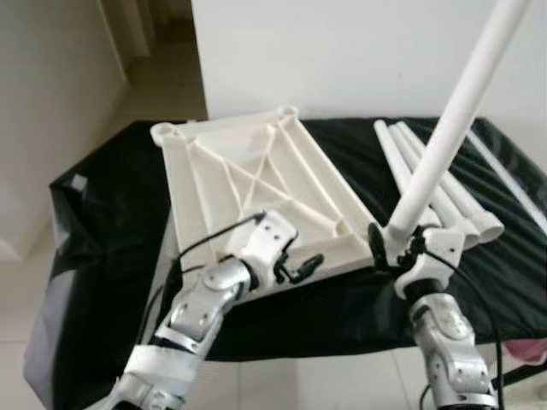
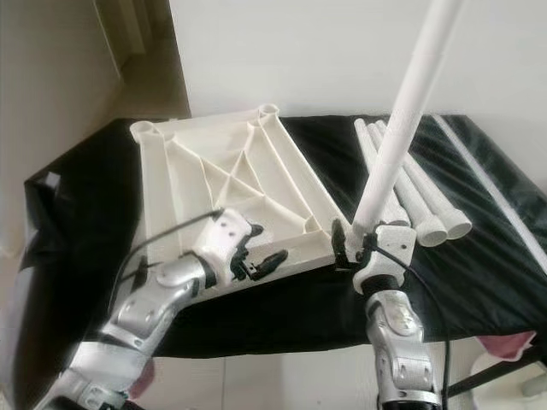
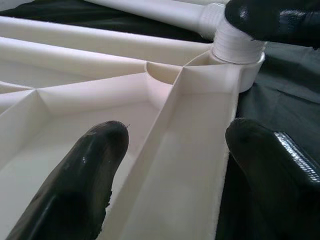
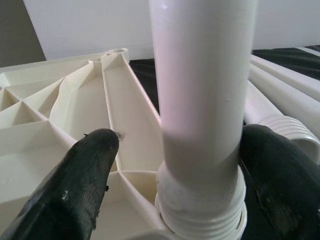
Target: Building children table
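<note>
Nearest, the left tool straddles, fingers spread, the near rim of the upturned white tabletop on the black-covered table. The right tool grips a white leg standing in its corner socket. Beyond lie spare legs.

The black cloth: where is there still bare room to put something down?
Bare black cloth lies left of the upside-down tabletop, and along the near edge between both arms. Crowded: the near right corner, where the right claw holds a leg, beside the spare legs.
</note>
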You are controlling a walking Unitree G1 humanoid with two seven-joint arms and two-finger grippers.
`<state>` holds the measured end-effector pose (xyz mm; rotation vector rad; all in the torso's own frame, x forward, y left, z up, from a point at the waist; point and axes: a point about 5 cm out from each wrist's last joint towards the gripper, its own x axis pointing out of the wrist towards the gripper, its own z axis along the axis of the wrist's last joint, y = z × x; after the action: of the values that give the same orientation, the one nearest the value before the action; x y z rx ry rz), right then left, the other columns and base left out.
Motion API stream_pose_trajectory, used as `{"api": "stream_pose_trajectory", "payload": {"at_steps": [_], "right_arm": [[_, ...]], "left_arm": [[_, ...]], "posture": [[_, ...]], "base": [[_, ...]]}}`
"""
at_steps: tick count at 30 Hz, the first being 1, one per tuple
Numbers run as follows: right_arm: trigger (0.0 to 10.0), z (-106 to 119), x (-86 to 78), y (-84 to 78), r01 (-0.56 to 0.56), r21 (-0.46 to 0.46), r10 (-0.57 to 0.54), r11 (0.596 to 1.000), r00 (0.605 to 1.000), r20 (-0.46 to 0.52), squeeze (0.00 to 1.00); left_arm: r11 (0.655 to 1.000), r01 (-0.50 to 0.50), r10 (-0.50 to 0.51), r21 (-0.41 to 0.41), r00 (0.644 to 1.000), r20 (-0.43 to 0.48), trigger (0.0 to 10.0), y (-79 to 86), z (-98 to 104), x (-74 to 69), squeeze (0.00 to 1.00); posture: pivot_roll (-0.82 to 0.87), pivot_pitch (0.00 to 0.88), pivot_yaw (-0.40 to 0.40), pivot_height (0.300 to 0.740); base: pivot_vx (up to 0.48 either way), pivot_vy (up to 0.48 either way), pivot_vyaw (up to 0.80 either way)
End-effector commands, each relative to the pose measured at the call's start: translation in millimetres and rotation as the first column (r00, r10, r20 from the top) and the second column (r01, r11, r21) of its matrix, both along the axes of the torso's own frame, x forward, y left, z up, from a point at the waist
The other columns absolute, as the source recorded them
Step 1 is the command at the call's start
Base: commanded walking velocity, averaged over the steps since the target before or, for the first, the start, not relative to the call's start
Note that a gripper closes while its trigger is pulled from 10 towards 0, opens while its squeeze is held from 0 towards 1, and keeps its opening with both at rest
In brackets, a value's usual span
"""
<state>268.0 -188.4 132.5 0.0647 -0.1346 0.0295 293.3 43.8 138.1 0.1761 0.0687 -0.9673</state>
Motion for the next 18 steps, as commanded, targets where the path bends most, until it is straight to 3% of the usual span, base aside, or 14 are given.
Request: {"api": "stream_pose_trajectory", "payload": {"at_steps": [1,5,9,13,18], "right_arm": [[10.0,-3,-1.9,-3.8,-0.013,-0.024,0.013,1.000,1.000,-0.013,0.00],[10.0,-5,-0.6,-14.7,-0.025,-0.073,0.023,0.997,0.999,-0.028,0.00],[10.0,-4,0.3,-17.8,-0.025,-0.083,0.023,0.996,0.999,-0.027,0.00],[10.0,-3,4.3,-28.7,-0.023,-0.114,0.019,0.993,0.999,-0.028,0.00],[10.0,0,11.0,-39.5,-0.046,-0.161,0.042,0.986,0.999,-0.029,0.00]], "left_arm": [[0.994,0.112,-0.112,0.017,0.994,-0.004,10.0,-5.4,0,-6.6,0.00],[0.992,0.093,-0.094,0.088,0.995,0.012,10.0,-9.7,-5,-2.1,0.00],[0.992,0.085,-0.086,0.091,0.996,0.006,10.0,-10.3,-6,-0.7,0.00],[0.993,-0.002,-0.010,0.118,0.995,0.096,10.0,-10.0,-1,4.9,0.00],[0.990,-0.052,0.032,0.134,0.989,0.143,10.0,-10.5,1,7.7,0.00]], "posture": [[-0.02,0.000,0.011,0.740],[-0.02,0.000,0.003,0.740],[-0.02,0.000,0.003,0.740],[-0.01,0.000,-0.002,0.740],[-0.01,0.000,-0.003,0.740]], "base": [[0.000,0.000,0.00],[0.000,0.000,0.00],[0.000,0.000,0.00],[0.000,0.000,0.00],[0.000,0.000,0.00]]}}
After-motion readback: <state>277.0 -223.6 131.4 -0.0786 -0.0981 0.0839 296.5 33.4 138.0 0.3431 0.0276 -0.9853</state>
